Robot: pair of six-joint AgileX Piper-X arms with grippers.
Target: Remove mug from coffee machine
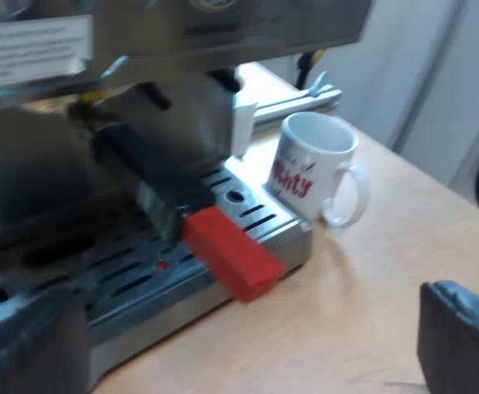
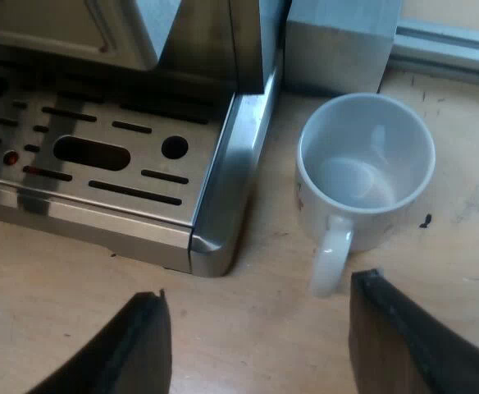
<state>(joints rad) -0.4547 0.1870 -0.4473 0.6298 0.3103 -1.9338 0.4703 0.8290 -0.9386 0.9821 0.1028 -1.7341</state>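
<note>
The mug (image 2: 362, 172) stands upright and empty on the wooden table (image 2: 75, 271), off the coffee machine (image 1: 223, 25). It sits just beside the outer corner of the drip tray (image 2: 223, 180), with a narrow strip of bare wood between the two. It is white with red lettering on its side, and its handle (image 2: 331, 258) points away from a grey block (image 2: 338, 41) that sits close by. The right claw (image 2: 260, 287) hovers over the table just short of that handle, its two black fingers spread wide with nothing between them and neither one touching the mug. The left claw (image 1: 239, 328) is also spread wide and holds nothing, above the table by the tray's front edge. The holder is locked into the machine's front, its dark handle (image 1: 149, 176) reaching out over the tray and ending in red (image 1: 231, 250).
</note>
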